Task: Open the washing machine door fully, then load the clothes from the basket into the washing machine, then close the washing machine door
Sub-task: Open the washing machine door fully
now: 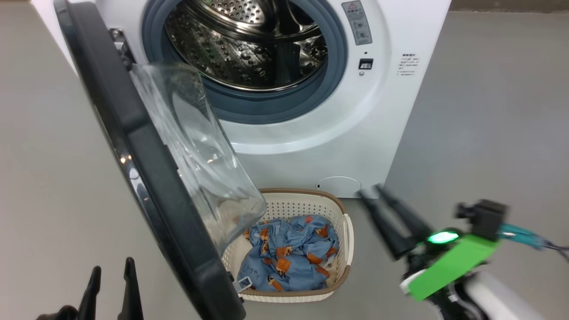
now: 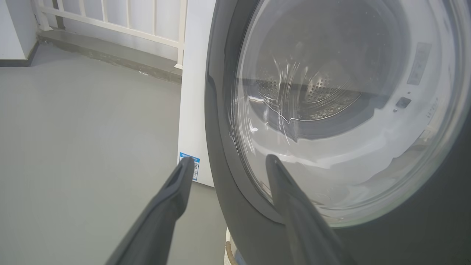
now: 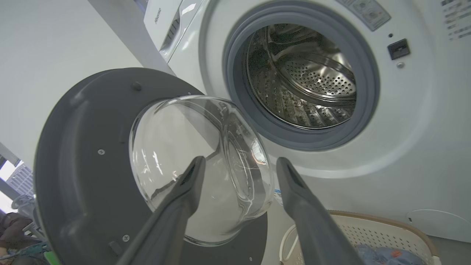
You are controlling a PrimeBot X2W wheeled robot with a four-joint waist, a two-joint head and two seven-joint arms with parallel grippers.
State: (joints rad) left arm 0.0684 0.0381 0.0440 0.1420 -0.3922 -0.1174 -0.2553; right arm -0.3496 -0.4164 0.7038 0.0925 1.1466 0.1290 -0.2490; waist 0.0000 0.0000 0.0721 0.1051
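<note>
**Door swung out, both pairs of fingers empty, laundry waiting**

We are keeping the left gripper [image 1: 112, 266] spread and holding nothing. It is hovering on the outer side of the washing machine door [image 1: 146, 178]. In the left wrist view, the left gripper [image 2: 230, 159] is straddling the dark rim of the door [image 2: 404, 235]. We cannot tell whether either finger is touching it. We are judging that it is standing there to push the door wider or steady it.

We are holding the right gripper [image 1: 371, 191] parted and empty too, near the basket [image 1: 346, 231] and low in front of the washing machine [image 1: 355, 133]. Its outline is blurring in the head view. In the right wrist view, the right gripper [image 3: 240, 161] is pointing toward the door's glass bowl. We are reading that as drawing back from the door.

The door is hanging out toward us on its hinge. Its glass is overhanging the left part of the basket, so reaching in from the right is looking easier. The clothes are lying crumpled inside the basket on the floor, just below the open drum [image 1: 249, 44], which is looking bare.

We are counting two grippers, four fingers, one door, one machine, one basket and one heap of clothes. How many garments are making it up, we cannot tell.
</note>
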